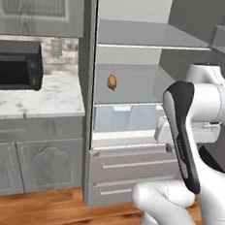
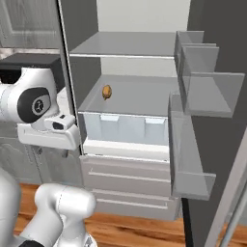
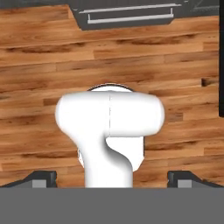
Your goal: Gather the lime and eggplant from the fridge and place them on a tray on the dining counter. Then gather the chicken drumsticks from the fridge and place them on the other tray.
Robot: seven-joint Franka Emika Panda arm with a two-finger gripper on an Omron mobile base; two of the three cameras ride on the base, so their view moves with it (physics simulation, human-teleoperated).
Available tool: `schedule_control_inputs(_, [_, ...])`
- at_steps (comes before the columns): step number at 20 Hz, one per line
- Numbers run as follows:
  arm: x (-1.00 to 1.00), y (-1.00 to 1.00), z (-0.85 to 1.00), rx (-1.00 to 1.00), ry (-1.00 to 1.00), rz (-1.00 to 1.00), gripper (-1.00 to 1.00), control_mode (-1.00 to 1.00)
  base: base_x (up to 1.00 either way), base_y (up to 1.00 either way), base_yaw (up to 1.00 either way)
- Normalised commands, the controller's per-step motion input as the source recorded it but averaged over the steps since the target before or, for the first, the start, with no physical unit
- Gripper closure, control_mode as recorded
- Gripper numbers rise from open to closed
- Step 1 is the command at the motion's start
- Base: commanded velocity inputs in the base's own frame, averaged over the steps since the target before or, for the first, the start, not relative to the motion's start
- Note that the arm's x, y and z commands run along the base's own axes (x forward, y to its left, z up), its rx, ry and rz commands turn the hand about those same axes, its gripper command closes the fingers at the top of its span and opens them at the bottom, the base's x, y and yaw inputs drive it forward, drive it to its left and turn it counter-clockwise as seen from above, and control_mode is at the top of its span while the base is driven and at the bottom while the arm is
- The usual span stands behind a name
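Fridge (image 1: pixel 137 82) doorway (open) before arm (image 1: pixel 185 136)

Flat, even rendered light; soft shadows, slightly blurry.

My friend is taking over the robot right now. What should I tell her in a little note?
Gripper: open, holding nothing, pointing down at the wooden floor.
Fridge: door open. One small orange-brown food item sits on the middle shelf, toward its left; it is too small to say which food it is.
Lime, eggplant, trays: I cannot say where they are from here.
Done: fridge opened; nothing shows as picked up.
Left: likely reach in for the shelf item, then find the rest and carry everything to the trays on the dining counter.
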Motion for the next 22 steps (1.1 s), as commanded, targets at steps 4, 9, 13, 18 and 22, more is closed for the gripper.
schedule_control_inputs(4, [0.0, 0.0, 0.0, 0.0, 0.0, 0.0, -1.0, 1.0, 0.7, 0.11, -0.03])
schedule_control_inputs(9, [0.0, 0.0, 0.0, 0.0, 0.0, 0.0, -1.0, 1.0, 0.81, 0.01, 0.09])
schedule_control_inputs(13, [0.0, 0.0, 0.0, 0.0, 0.0, 0.0, -1.0, 1.0, 0.77, -0.03, 0.18])
schedule_control_inputs(18, [0.0, 0.0, 0.0, 0.0, 0.0, 0.0, -1.0, 1.0, 0.69, -0.15, 0.18])
schedule_control_inputs(22, [0.0, 0.0, 0.0, 0.0, 0.0, 0.0, -1.0, 1.0, 0.23, -0.18, 0.04])
